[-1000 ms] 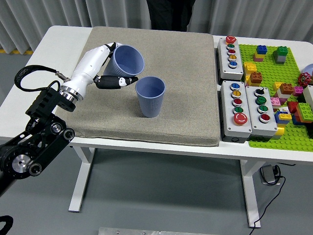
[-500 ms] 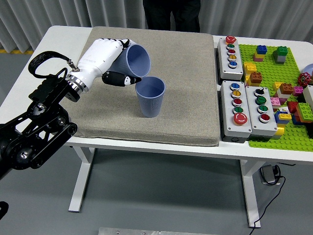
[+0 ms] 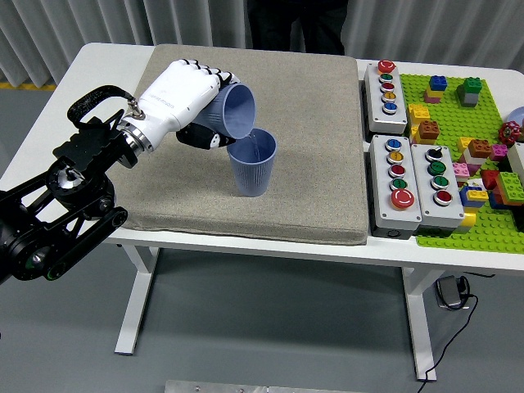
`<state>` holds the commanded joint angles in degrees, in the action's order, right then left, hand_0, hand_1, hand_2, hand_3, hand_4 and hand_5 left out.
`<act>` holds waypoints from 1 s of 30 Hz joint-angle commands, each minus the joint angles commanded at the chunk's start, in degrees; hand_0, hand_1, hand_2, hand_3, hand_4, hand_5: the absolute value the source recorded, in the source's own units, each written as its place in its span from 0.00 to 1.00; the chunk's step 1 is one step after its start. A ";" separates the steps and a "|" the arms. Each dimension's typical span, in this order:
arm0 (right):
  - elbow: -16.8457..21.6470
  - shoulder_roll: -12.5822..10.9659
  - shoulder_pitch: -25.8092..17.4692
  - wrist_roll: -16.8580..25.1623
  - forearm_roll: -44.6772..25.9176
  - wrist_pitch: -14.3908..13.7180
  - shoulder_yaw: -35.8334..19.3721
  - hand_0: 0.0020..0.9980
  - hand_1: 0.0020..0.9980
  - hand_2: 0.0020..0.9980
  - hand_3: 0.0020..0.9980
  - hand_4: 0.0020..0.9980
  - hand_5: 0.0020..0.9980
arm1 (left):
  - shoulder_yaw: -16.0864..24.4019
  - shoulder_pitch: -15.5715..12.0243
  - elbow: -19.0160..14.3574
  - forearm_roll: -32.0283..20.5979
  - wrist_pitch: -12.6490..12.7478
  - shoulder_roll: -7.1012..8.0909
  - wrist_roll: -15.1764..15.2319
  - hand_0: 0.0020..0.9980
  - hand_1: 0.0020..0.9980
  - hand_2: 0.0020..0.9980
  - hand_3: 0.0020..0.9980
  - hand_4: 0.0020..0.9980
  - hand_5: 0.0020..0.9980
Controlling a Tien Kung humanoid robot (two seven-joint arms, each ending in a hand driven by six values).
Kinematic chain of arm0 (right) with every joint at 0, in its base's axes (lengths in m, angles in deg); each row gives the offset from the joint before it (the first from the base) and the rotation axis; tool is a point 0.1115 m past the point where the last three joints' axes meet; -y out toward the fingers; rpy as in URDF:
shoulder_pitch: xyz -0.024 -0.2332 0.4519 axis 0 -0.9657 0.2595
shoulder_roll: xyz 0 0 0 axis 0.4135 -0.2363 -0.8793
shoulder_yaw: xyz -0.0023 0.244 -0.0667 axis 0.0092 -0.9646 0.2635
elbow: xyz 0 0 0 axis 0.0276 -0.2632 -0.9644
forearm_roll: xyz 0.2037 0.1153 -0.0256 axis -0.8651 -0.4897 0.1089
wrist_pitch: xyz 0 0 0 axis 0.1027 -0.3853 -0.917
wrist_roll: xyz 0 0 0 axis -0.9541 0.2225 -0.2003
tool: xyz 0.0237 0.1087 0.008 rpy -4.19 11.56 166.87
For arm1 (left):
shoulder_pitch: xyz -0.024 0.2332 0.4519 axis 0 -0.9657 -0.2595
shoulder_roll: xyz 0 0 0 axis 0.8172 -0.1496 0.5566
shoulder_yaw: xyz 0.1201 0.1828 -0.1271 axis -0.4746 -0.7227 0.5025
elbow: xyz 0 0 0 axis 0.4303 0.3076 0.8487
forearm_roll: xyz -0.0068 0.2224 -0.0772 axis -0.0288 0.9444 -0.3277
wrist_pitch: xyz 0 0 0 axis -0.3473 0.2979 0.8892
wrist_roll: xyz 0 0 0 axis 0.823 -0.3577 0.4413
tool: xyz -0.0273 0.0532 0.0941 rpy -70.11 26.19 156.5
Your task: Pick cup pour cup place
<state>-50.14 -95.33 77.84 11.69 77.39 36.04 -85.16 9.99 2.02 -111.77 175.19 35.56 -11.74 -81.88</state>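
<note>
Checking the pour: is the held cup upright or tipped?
Tipped. The left hand holds the cup with its mouth angled down over the standing cup.

A white table carries a grey mat over its middle; toward the right edge sit three button boxes and a green brick plate.

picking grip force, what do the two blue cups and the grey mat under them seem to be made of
Held cup: looks like matte plastic, evenly blue, thin-rimmed and keeping its shape in the left hand.
Standing cup: the same look, with fine vertical ribs down its wall; probably rigid plastic, though silicone can't be ruled out.
Mat: woven fabric, likely over padding, judging by its coarse grey-beige texture and soft rounded edges.
</note>
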 joint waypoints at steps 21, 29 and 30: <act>0.00 -0.05 0.09 0.01 -0.27 -0.09 0.03 0.70 0.63 0.58 0.59 0.00 0.21 | -4.93 3.84 -0.53 0.64 -0.06 2.46 -1.08 0.57 0.48 0.50 0.51 0.83 0.16; 0.00 0.00 -0.03 -0.02 -0.14 -0.08 -0.09 0.70 0.63 0.59 0.59 0.00 0.21 | -6.63 5.02 -0.26 0.64 0.00 3.38 -1.41 0.57 0.48 0.50 0.51 0.83 0.16; 0.00 0.01 -0.03 -0.02 -0.16 -0.09 -0.09 0.70 0.63 0.59 0.59 0.00 0.21 | -6.87 5.22 -0.20 0.64 0.02 3.53 -1.47 0.57 0.48 0.50 0.51 0.83 0.16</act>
<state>-50.14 -95.32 77.81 11.67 77.23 35.94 -85.24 3.12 7.24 -111.97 175.83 35.59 -8.21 -83.35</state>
